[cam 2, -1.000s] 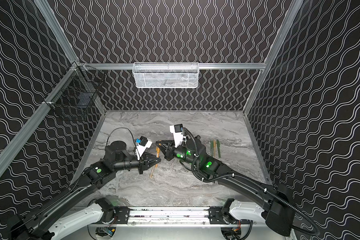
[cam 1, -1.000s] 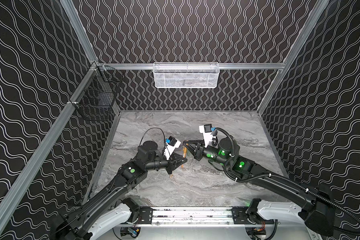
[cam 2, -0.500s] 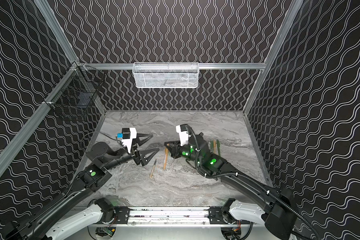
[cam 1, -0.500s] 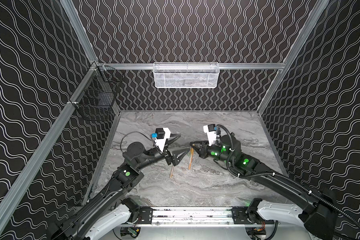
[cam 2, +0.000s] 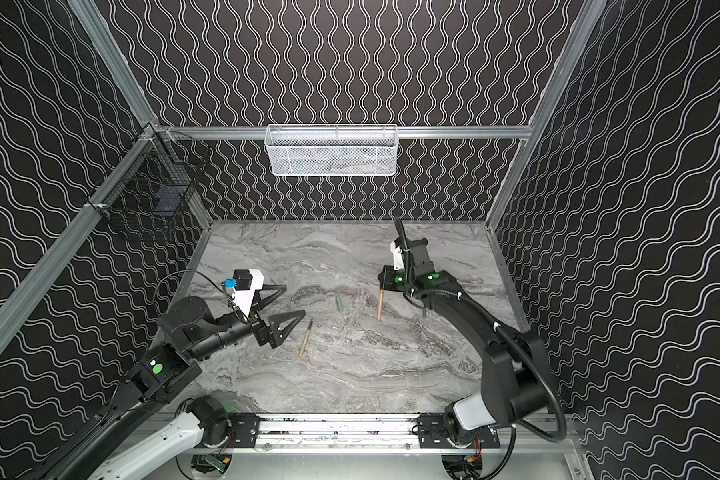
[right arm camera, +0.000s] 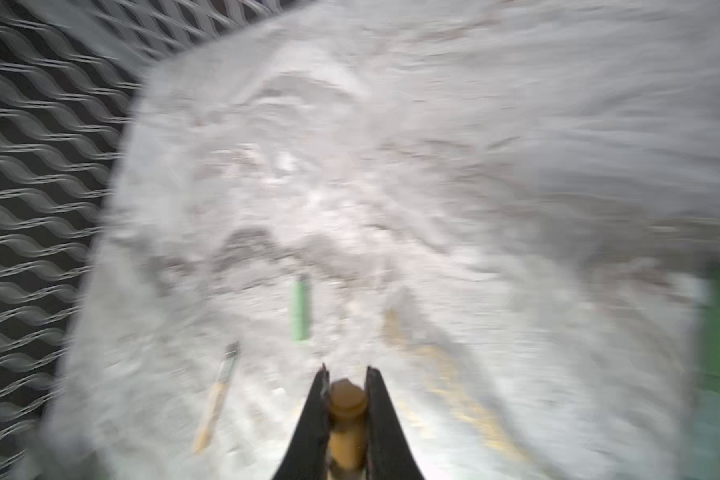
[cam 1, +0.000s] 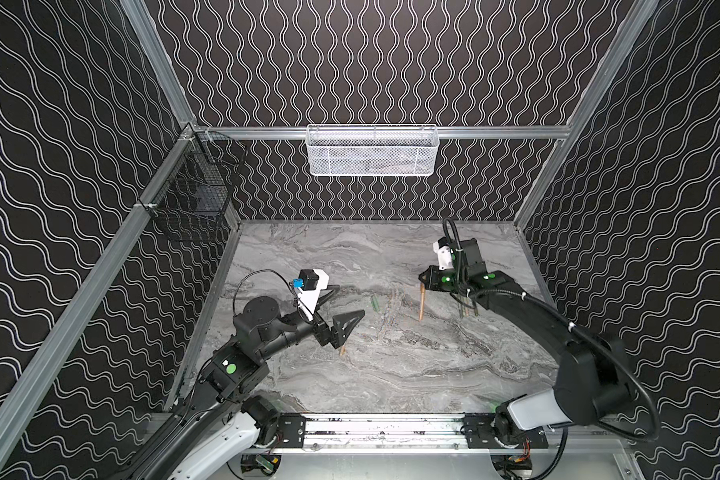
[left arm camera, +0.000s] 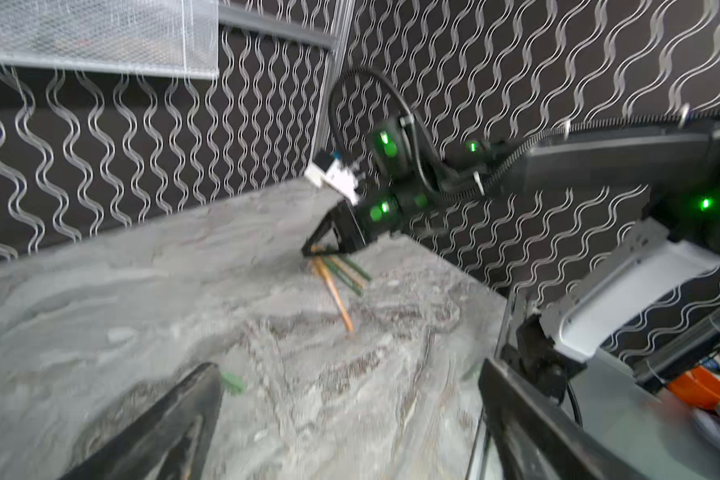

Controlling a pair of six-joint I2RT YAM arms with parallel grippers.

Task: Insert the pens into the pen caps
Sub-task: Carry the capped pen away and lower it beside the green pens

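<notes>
My right gripper point(cam 1: 424, 286) point(cam 2: 384, 286) is shut on a tan-orange pen point(cam 1: 421, 305) point(cam 2: 380, 305) that hangs tilted over the table at right centre. In the right wrist view the gripper point(right arm camera: 346, 370) pinches the pen's wider rounded tan end point(right arm camera: 348, 399). My left gripper point(cam 1: 344, 305) point(cam 2: 289, 302) point(left arm camera: 348, 365) stands open and empty at left centre. A green pen cap point(cam 1: 375, 302) point(cam 2: 339, 302) point(right arm camera: 301, 307) point(left arm camera: 233, 382) lies between the arms. A tan pen with a dark tip point(cam 2: 305, 337) point(right arm camera: 217, 399) lies near the left gripper. More pens point(cam 1: 467, 309) point(left arm camera: 348, 270) lie under the right arm.
A white mesh basket point(cam 1: 371, 153) hangs on the back wall and a black wire basket point(cam 1: 192, 208) on the left wall. The marble table point(cam 1: 391, 374) is walled on three sides, with a metal rail point(cam 1: 371, 428) along the front.
The two grippers met at the table's middle a second ago. My left gripper has opened and drawn back to the left. My right gripper has carried the tan-orange pen to the right.
</notes>
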